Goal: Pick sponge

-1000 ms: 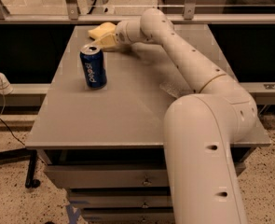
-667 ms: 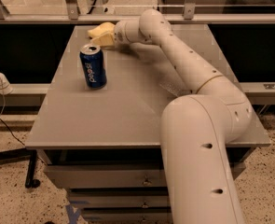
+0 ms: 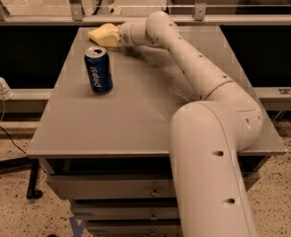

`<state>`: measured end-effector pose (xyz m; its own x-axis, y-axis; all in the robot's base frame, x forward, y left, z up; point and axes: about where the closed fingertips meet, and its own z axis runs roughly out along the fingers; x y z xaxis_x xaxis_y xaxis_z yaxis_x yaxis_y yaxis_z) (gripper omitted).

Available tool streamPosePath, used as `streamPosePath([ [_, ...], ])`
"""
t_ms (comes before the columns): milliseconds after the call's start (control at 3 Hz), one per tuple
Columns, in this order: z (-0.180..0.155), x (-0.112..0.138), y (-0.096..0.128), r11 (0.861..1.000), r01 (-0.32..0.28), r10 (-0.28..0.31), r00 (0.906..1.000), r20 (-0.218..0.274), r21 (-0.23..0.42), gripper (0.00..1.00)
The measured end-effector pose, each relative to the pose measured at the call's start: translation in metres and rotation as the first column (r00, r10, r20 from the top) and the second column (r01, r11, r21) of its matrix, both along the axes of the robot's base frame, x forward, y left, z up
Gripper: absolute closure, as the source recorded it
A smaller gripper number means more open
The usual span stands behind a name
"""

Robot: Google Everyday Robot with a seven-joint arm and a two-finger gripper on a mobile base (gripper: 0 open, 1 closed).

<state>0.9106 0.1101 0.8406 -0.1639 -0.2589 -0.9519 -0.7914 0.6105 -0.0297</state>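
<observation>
A pale yellow sponge lies at the far left corner of the grey table. My gripper is stretched out across the table and sits right against the sponge's right side, low over the surface. The gripper's own pale yellow end merges with the sponge, so I cannot tell where one stops and the other starts, or whether the sponge is held.
A blue soda can stands upright on the table's left side, just in front of the gripper. My arm crosses the table's right half. A metal rail and glass run behind the table's far edge.
The gripper end has shifted slightly to the left, toward the far left corner. The can has not moved.
</observation>
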Motion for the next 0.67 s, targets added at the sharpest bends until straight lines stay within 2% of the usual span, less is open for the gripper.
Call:
streamPosePath([
  [333, 0.019, -0.012, -0.014, 1.0, -0.009, 0.009, 0.9994, 0.034, -0.004, 0.86],
  [667, 0.052, -0.038, -0.042, 0.999, -0.034, 0.036, 0.9959, 0.082, -0.032, 1.0],
])
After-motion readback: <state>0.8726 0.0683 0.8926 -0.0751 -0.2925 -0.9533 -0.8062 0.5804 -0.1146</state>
